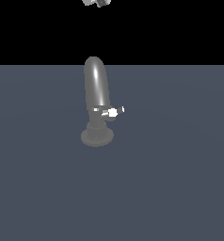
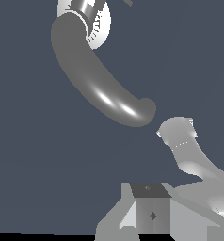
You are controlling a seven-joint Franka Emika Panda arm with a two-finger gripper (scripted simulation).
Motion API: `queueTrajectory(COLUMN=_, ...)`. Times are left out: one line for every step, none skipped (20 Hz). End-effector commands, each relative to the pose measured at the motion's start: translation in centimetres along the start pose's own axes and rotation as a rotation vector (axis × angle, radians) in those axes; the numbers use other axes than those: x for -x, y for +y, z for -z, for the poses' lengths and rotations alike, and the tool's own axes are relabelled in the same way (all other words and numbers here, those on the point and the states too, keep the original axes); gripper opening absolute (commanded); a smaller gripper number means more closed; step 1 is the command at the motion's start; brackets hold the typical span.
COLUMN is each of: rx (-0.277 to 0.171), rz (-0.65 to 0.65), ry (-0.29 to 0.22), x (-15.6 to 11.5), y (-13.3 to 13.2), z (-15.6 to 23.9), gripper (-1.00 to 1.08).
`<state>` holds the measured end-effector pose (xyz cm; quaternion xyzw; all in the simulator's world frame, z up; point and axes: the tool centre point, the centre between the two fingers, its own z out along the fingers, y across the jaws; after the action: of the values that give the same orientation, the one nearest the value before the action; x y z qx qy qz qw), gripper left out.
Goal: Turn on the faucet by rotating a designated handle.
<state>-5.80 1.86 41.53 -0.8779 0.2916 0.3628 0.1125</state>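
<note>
So there's no bowl or basin or anything to hold stuff here, just the faucet [image 1: 96,101] standing upright on a flat dull blue-grey floor [image 1: 180,179], ribbed round base at the bottom and the tall rounded spout arching up over it. The handle [image 1: 113,112] is the small bright white-silver lever poking out sideways from the faucet's neck, just above the base, pointing toward the exterior view's right. My gripper [image 1: 97,2] is way up above the faucet, well apart from it and touching nothing, and the exterior view cuts it off so only a pale scrap shows. That means I honestly can't tell how wide my fingers are spread; nothing seems to be in them. From the wrist view I'm looking down the curved spout [image 2: 102,77] with the base [image 2: 100,23] partly tucked behind it, and a pale grey curved shape [image 2: 189,150] sits near the spout tip. I can't say for sure what that is. Some blocky grey bits of my own hand crowd the frame edge, also cropped.
</note>
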Motion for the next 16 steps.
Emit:
queueTrajectory(rx=-0.014, rz=-0.039, ry=-0.049, x=-1.4, y=-0.6, z=0.0, gripper=-1.00)
queueTrajectory(rx=-0.020, rz=-0.054, ry=-0.069, x=-1.9, y=-0.8, z=0.0, gripper=-1.00)
queueTrajectory(rx=-0.026, rz=-0.070, ry=-0.089, x=-2.5, y=-1.0, z=0.0, gripper=-1.00)
queueTrajectory(rx=-0.032, rz=-0.085, ry=-0.109, x=-3.1, y=-1.2, z=0.0, gripper=-1.00)
queueTrajectory(rx=-0.038, rz=-0.101, ry=-0.129, x=-3.6, y=-1.4, z=-0.1, gripper=-1.00)
queueTrajectory(rx=-0.044, rz=-0.117, ry=-0.150, x=-4.2, y=-1.5, z=-0.1, gripper=-1.00)
queueTrajectory(rx=-0.050, rz=-0.133, ry=-0.171, x=-4.8, y=-1.7, z=-0.2, gripper=-1.00)
queueTrajectory(rx=-0.056, rz=-0.150, ry=-0.191, x=-5.4, y=-1.9, z=-0.3, gripper=-1.00)
queueTrajectory(rx=-0.062, rz=-0.166, ry=-0.213, x=-6.0, y=-2.0, z=-0.4, gripper=-1.00)
queueTrajectory(rx=-0.069, rz=-0.183, ry=-0.234, x=-6.7, y=-2.2, z=-0.5, gripper=-1.00)
queueTrajectory(rx=-0.075, rz=-0.200, ry=-0.256, x=-7.3, y=-2.3, z=-0.6, gripper=-1.00)
queueTrajectory(rx=-0.082, rz=-0.217, ry=-0.278, x=-7.9, y=-2.4, z=-0.7, gripper=-1.00)
queueTrajectory(rx=-0.089, rz=-0.235, ry=-0.300, x=-8.6, y=-2.6, z=-0.9, gripper=-1.00)
queueTrajectory(rx=-0.095, rz=-0.253, ry=-0.323, x=-9.2, y=-2.7, z=-1.0, gripper=-1.00)
queueTrajectory(rx=-0.103, rz=-0.271, ry=-0.347, x=-9.9, y=-2.8, z=-1.2, gripper=-1.00)
queueTrajectory(rx=-0.110, rz=-0.289, ry=-0.370, x=-10.5, y=-2.9, z=-1.4, gripper=-1.00)
